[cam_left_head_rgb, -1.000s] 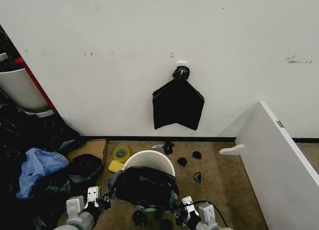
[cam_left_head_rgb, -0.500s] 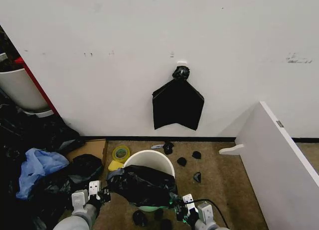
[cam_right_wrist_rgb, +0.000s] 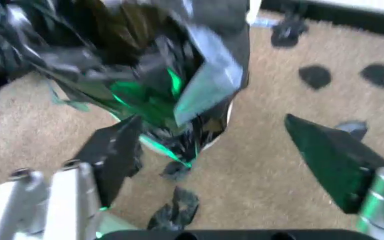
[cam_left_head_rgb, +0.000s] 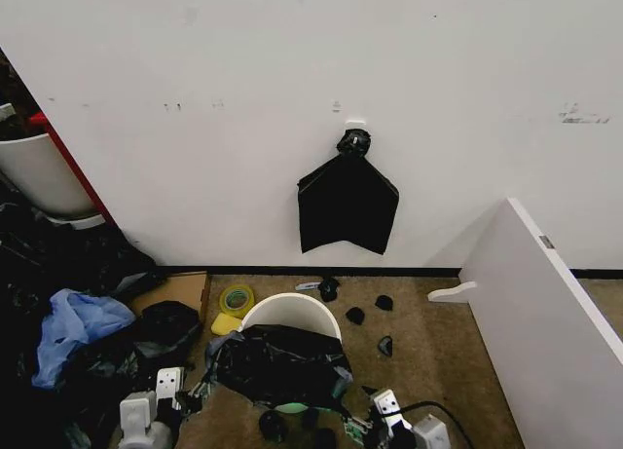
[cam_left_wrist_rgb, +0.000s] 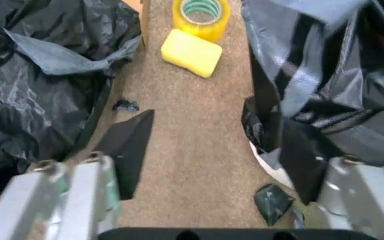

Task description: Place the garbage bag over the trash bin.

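The white trash bin (cam_left_head_rgb: 292, 311) stands on the carpet by the wall. The glossy black garbage bag (cam_left_head_rgb: 280, 364) lies crumpled over its near half, and the far rim stays bare. My left gripper (cam_left_head_rgb: 190, 395) hovers low at the bag's left side. In the left wrist view it (cam_left_wrist_rgb: 212, 160) is open over bare carpet, one finger (cam_left_wrist_rgb: 302, 160) close against the bag (cam_left_wrist_rgb: 325, 85). My right gripper (cam_left_head_rgb: 368, 422) sits at the bag's near right. In the right wrist view it (cam_right_wrist_rgb: 225, 160) is open, the bag (cam_right_wrist_rgb: 132, 55) just beyond its fingers.
A flat black sheaf of bags (cam_left_head_rgb: 348, 204) hangs on the wall. A heap of black bags with blue cloth (cam_left_head_rgb: 73, 322) fills the left. A tape roll (cam_left_head_rgb: 237, 299) and yellow sponge (cam_left_head_rgb: 226, 324) lie left of the bin. A white board (cam_left_head_rgb: 545, 303) leans at the right. Small black scraps (cam_left_head_rgb: 355, 315) dot the carpet.
Both grippers have drawn back from the bag toward me and spread apart. The bag has sagged lower onto the bin's near side.
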